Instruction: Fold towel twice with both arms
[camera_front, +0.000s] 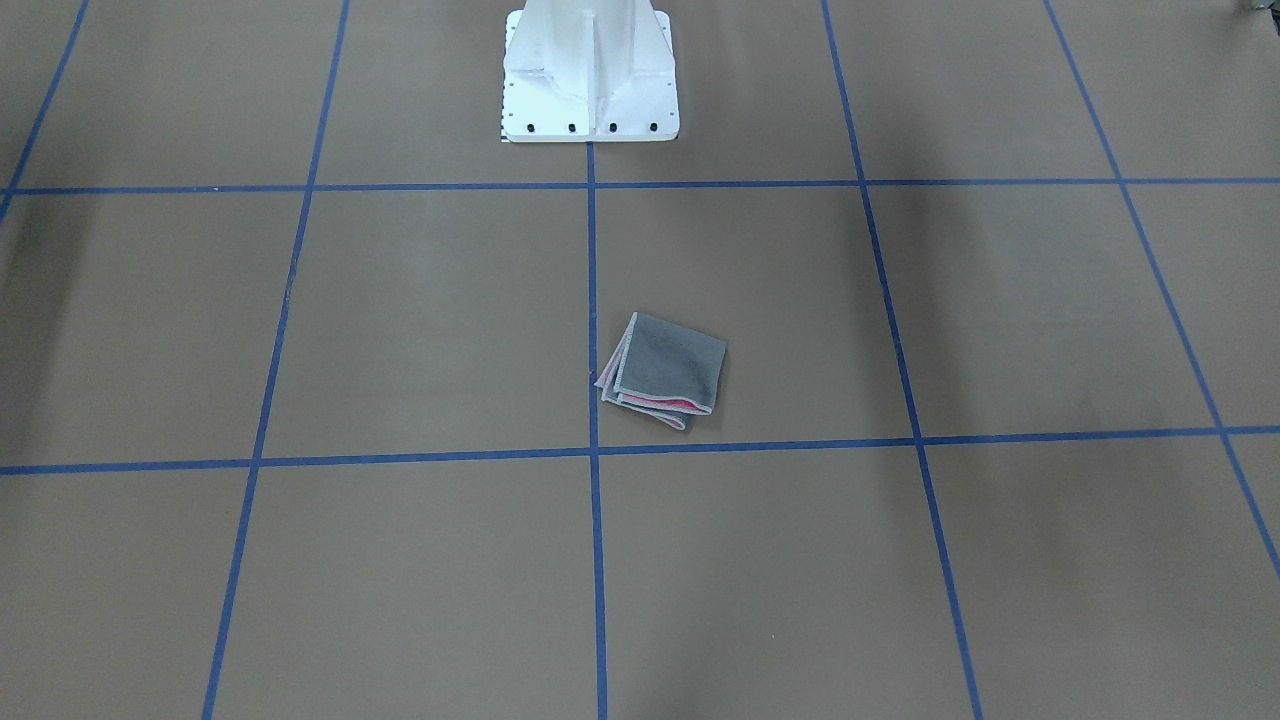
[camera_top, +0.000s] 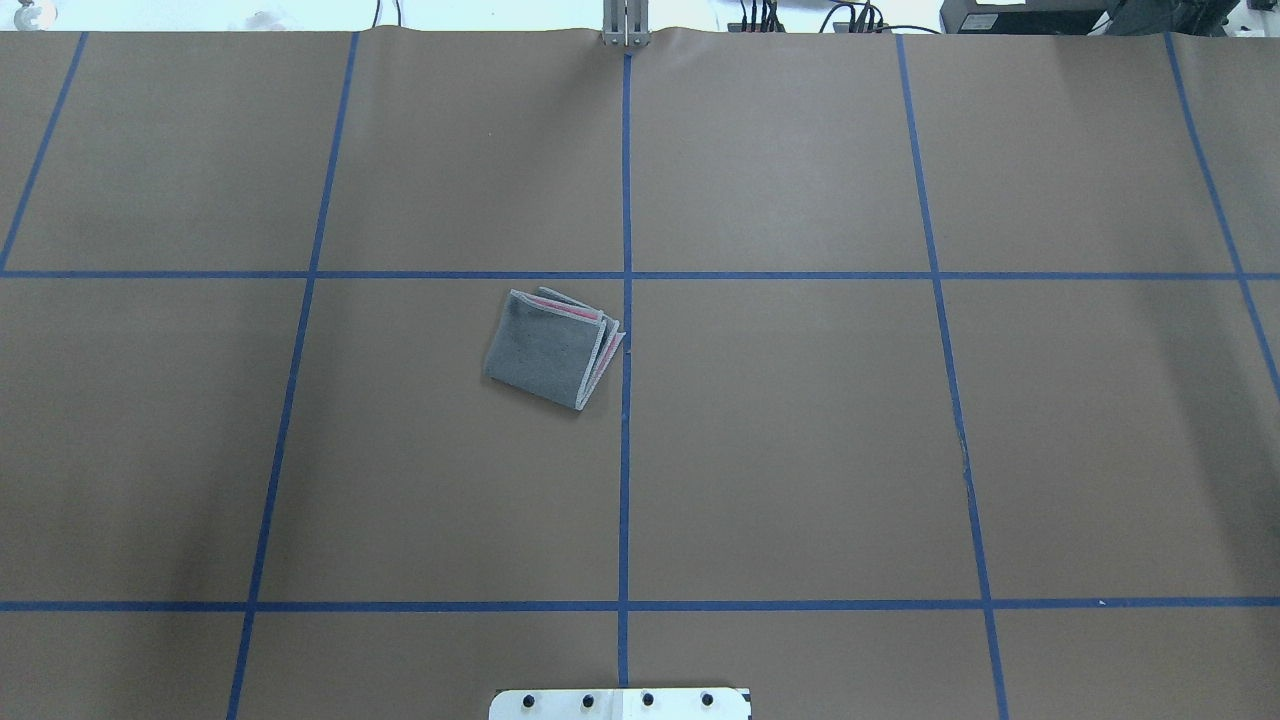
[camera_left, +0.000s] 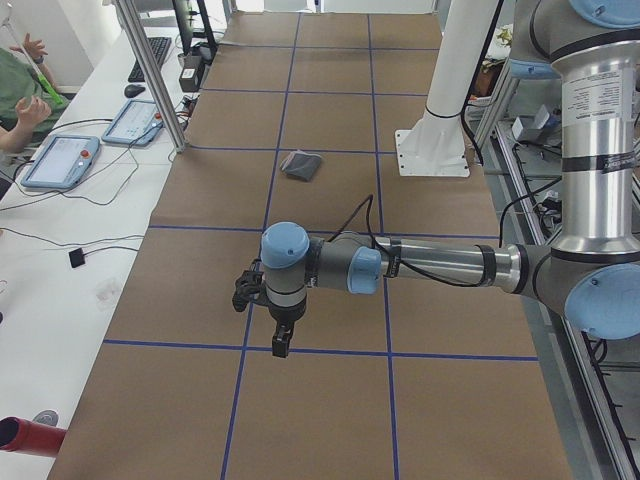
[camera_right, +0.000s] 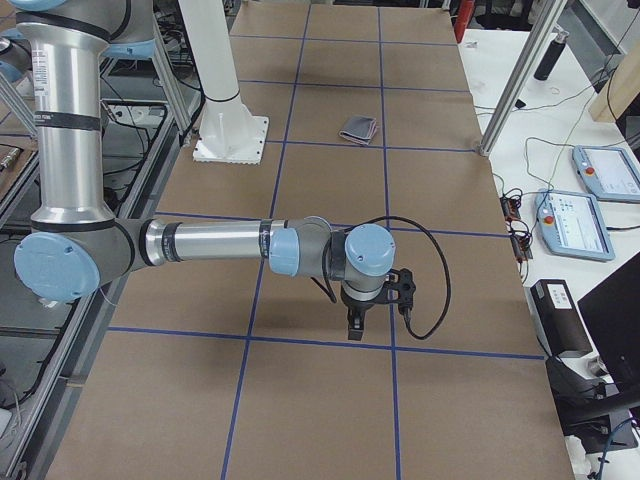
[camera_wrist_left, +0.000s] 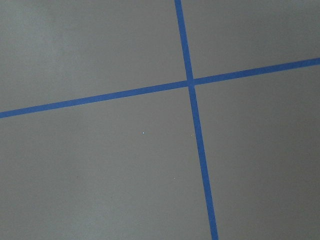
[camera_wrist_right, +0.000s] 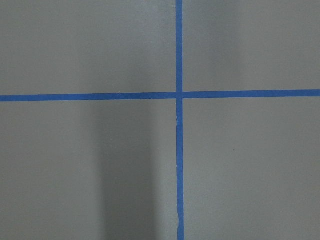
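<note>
Exterior left shows the left end effector (camera_left: 282, 346) pointing straight down well above the desk (camera_left: 330, 420). At this size I cannot tell whether its fingers are spread or pressed together. Behind it, the left arm (camera_left: 440, 265) runs level across the near end of the desk to an elbow at the right edge, then rises upright.

In the exterior right view the right end effector (camera_right: 355, 326) also points down, well above the desk at that camera's near end. Its fingers are too small to judge as spread or pressed together. The right arm (camera_right: 210, 243) reaches level from an elbow at the left, with a black cable (camera_right: 435, 270) looping off the wrist. Both wrist cameras show only brown desk and a crossing of tape lines.

The towel (camera_top: 548, 348) lies flat in the middle row of squares, well apart from both end effectors. It is folded into a small square with the dark grey face up. Pink layers and light grey edging show along its far and right edges. In the overhead view it sits just left of the centre tape line.

The white pedestal (camera_front: 590, 80) stands on the desk's near edge at the centre line. A person's hand (camera_left: 35, 45) and two teach pendants (camera_left: 60, 160) show at a side bench.
</note>
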